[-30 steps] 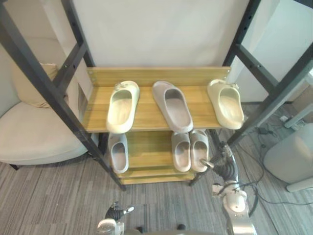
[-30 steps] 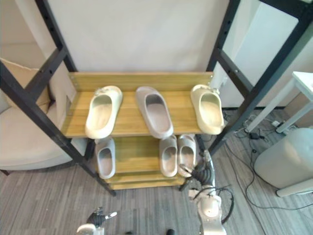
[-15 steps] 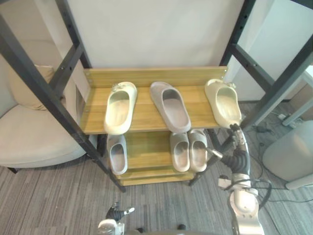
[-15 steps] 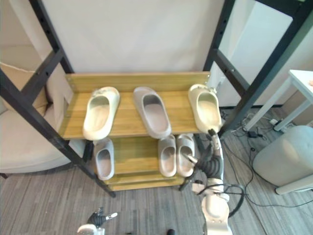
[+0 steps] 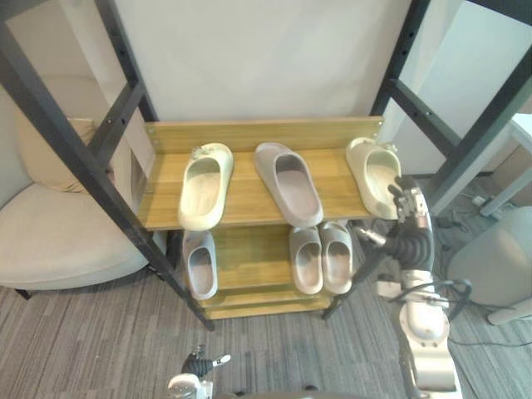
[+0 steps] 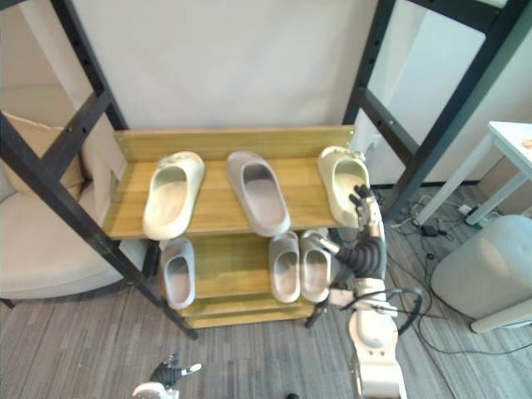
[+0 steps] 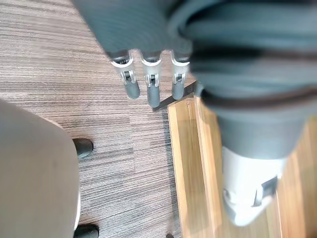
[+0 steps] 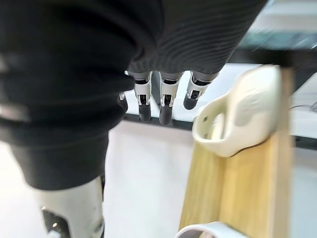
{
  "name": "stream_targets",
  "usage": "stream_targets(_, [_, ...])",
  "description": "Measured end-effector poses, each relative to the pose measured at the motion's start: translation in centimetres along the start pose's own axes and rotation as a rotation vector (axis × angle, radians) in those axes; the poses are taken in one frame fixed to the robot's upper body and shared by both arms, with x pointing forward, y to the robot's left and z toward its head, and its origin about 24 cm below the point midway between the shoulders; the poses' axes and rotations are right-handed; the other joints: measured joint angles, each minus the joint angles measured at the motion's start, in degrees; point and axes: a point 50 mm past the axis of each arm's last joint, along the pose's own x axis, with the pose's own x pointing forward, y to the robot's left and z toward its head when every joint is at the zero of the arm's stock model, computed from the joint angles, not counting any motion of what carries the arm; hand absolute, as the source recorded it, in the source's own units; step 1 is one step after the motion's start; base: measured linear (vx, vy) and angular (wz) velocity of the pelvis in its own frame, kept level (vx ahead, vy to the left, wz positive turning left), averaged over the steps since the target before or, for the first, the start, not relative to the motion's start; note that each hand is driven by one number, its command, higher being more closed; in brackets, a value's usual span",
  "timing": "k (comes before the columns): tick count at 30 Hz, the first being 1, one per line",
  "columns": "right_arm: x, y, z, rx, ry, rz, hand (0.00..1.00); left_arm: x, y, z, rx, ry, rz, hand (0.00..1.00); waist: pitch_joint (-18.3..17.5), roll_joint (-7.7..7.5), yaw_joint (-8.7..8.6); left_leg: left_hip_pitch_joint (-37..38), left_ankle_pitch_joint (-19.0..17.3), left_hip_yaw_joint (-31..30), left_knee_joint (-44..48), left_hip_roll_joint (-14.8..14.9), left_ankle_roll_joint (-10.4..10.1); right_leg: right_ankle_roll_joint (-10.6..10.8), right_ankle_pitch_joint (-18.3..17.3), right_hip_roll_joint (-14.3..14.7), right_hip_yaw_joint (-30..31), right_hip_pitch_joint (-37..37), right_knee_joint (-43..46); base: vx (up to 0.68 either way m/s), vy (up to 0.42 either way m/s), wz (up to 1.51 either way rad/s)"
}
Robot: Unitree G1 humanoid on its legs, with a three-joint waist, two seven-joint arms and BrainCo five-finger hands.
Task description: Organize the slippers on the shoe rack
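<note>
Six slippers are seen on the shoe rack (image 5: 258, 133), all smooth and thick, each with a wide band over the foot hole. On the top shelf (image 5: 246, 198) three are laid apart from each other: a cream slipper (image 5: 205, 184) on the left, a grey-brown slipper (image 5: 288, 181) in the middle, turned a little slantwise, and a second cream slipper (image 5: 374, 176) at the right end. On the lower shelf (image 5: 251, 258) three grey ones are kept: a single grey slipper (image 5: 199, 263) on the left, and a grey pair (image 5: 306, 259) side by side and touching on the right. The right hand (image 5: 407, 204) is held up at the front right corner of the top shelf, just beside the second cream slipper. Its fingers (image 8: 166, 101) are stretched out and nothing is held in them, and it cannot be told if the slipper is touched. The left hand (image 5: 199, 364) is seen low down, well apart from the rack, with its fingers (image 7: 151, 89) loose and straight and nothing held. A pale armchair (image 5: 58, 224) is placed to the left of the rack, and a round pale stool (image 5: 495, 258) to the right.
</note>
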Motion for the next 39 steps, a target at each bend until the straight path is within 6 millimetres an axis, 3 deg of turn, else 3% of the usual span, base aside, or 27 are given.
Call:
stream_targets(3, [0.8, -0.1, 0.4, -0.02, -0.035, 0.018, 0.0, 0.0, 0.0, 0.1, -0.001, -0.011, -0.004, 0.0, 0.0, -0.01, 0.28, -0.4, 0.0, -0.2, 0.2, -0.2, 0.0, 0.0, 0.0, 0.0, -0.2, -0.2, 0.2, -0.03, -0.015, 0.06])
stream_targets(8, [3.3, -0.6, -1.2, -0.102, -0.011, 0.063, 0.0, 0.0, -0.1, 0.4, -0.003, -0.024, -0.008, 0.0, 0.0, -0.1, 1.0, -1.5, 0.2, -1.8, 0.7, -0.4, 0.2, 0.0, 0.0, -0.1, -1.5, -0.5, 0.5, -0.03, -0.02, 0.15])
stream_targets(16, [7.0, -0.6, -2.0, -0.211, -0.002, 0.133, 0.0, 0.0, 0.0, 0.6, -0.004, -0.036, -0.008, 0.0, 0.4, -0.46, 1.26, -1.7, 0.4, -3.0, 0.5, -0.5, 0.3, 0.0, 0.0, -0.1, -2.6, -0.5, 0.5, -0.01, -0.015, 0.07])
stream_targets(21, [9.1, -1.1, -1.7, -0.266, -0.013, 0.141, 0.0, 0.0, 0.0, 0.9, -0.006, -0.049, -0.007, 0.0, 1.1, -0.94, 1.34, -1.9, 0.6, -3.6, 0.2, -0.7, 0.4, -0.1, 0.0, -0.1, -3.1, -0.5, 0.5, 0.0, -0.008, 0.06])
stream_targets(39, [14.0, 0.6, -2.7, -0.441, 0.061, 0.307, 0.0, 0.1, 0.1, 1.7, -0.021, -0.09, -0.005, 0.0, 3.4, -0.87, 1.72, -2.5, 1.1, -4.6, -0.4, -0.6, 0.8, -1.4, 1.0, -0.1, -4.3, -0.6, 0.5, 0.0, -0.001, 0.03])
